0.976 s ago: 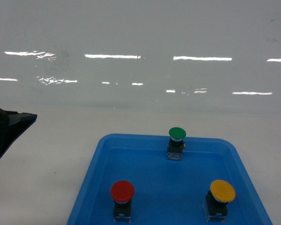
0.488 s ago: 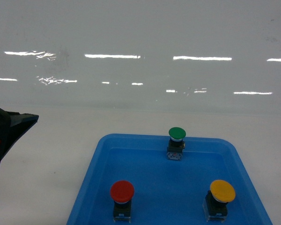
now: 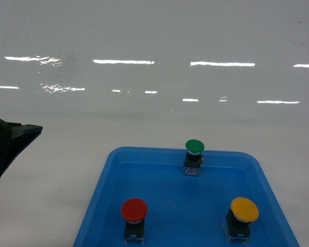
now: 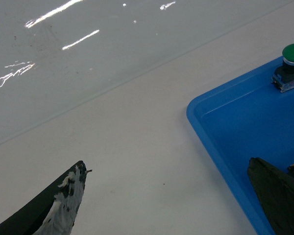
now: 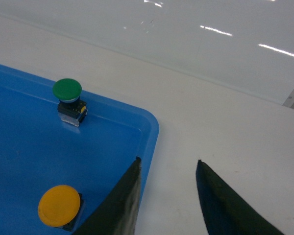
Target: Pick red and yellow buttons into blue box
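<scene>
Red button [image 3: 134,210] and yellow button [image 3: 244,209] sit upright at the shallow blue tray's [image 3: 105,177] near end, green button [image 3: 194,146] at its far rim, on the white desk [image 3: 56,175]; left hand [image 4: 171,196] and right hand [image 5: 167,169] both spread, holding nothing.

surface: matte white tabletop [image 3: 56,206], spreading under and ahead of the pincers | backdrop: glossy pale grey-white wall [image 3: 154,31] beyond the pincers, meeting the tabletop in a straight seam | light: long bright strip reflections [image 3: 222,64] in rows across the wall | marks: faint dark specks at its upper right
</scene>
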Tool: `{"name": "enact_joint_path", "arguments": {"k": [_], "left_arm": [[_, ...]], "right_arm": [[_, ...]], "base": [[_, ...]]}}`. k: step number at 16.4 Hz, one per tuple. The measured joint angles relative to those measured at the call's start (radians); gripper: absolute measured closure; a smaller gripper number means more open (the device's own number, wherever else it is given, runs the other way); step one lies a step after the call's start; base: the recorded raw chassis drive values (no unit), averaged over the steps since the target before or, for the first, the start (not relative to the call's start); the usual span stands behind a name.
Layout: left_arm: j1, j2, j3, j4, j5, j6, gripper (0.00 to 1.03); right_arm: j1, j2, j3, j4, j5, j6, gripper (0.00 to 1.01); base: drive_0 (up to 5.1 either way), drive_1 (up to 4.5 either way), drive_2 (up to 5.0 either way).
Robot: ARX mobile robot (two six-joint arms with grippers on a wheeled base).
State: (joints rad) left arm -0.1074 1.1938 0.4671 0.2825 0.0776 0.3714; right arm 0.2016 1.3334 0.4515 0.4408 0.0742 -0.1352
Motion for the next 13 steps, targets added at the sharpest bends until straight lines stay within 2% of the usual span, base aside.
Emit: {"name": "enact_joint_path", "arguments": {"k": [2,4,8,10,13], "left_arm": [[0.0,0.0,0.0,0.0,0.0,0.0,0.05],[0.0,0.0,0.0,0.0,0.0,0.0,0.05],[0.0,0.0,0.0,0.0,0.0,0.0,0.05],[0.0,0.0,0.0,0.0,0.0,0.0,0.05],[0.0,0.0,0.0,0.0,0.0,0.0,0.05]], "right_arm": [[0.001,0.037,0.016,-0.006,-0.003,0.004,0.48],[0.011,0.076,0.036,-0.024,-0.015,0.015,0.28],[0.028,0.142,0.087,-0.052,-0.036,0.034,0.01],[0.034,0.166,0.107,-0.071,-0.053,0.042,0.04],[0.042,0.193,0.124,-0.073,-0.052,0.049,0.03]], "base": [[0.0,0.0,0.0],[0.0,0.0,0.0],[0.0,0.0,0.0],[0.0,0.0,0.0],[0.0,0.0,0.0]]}}
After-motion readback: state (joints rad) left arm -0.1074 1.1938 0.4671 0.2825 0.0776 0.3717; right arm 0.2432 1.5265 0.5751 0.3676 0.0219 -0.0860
